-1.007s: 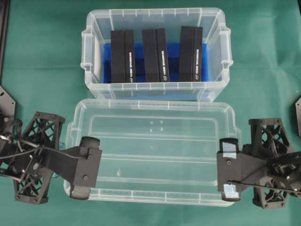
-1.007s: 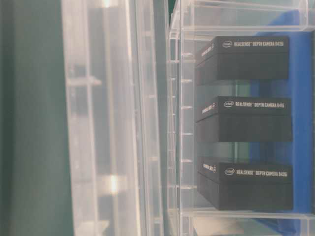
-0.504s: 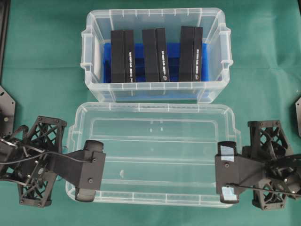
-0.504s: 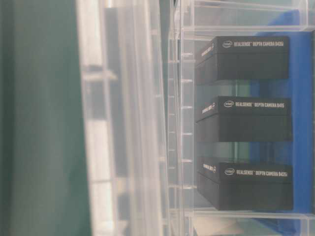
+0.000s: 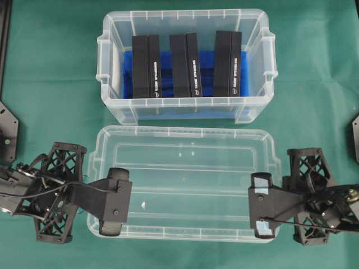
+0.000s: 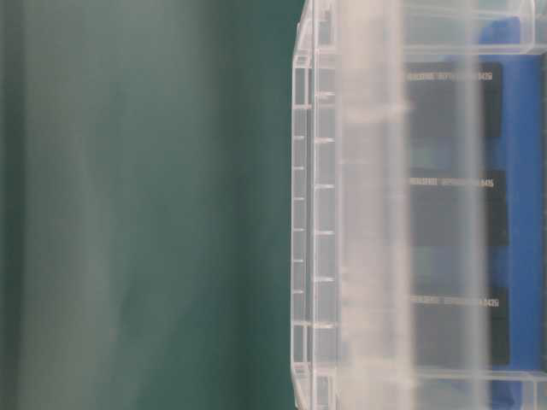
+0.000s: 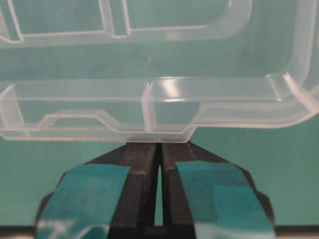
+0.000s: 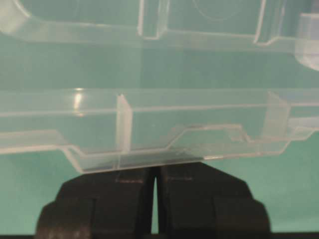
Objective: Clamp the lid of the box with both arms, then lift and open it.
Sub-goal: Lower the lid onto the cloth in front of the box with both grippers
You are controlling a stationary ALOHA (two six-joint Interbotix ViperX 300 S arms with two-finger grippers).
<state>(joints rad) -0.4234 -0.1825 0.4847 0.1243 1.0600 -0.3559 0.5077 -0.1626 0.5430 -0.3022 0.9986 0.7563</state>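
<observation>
The clear lid (image 5: 185,168) hangs level in front of the box (image 5: 185,14), held at both short ends. My left gripper (image 5: 115,202) is shut on the lid's left edge. In the left wrist view the taped gripper (image 7: 158,147) pinches the rim tab of the lid (image 7: 149,109). My right gripper (image 5: 262,213) is shut on the right edge, and the right wrist view shows that gripper (image 8: 154,172) closed under the lid's (image 8: 149,124) tab. The uncovered box holds three black upright blocks (image 5: 147,66) on a blue floor. At table level the blurred lid (image 6: 367,205) overlaps the box (image 6: 308,213).
Green cloth (image 5: 50,84) covers the table around the box. Black frame parts sit at the far left edge (image 5: 7,131) and at the far right edge (image 5: 355,131).
The lid, still clamped by both grippers, has drifted toward the table's front and looks smaller from overhead. At table level it has swept from the left to across the box. Both arms came inward.
</observation>
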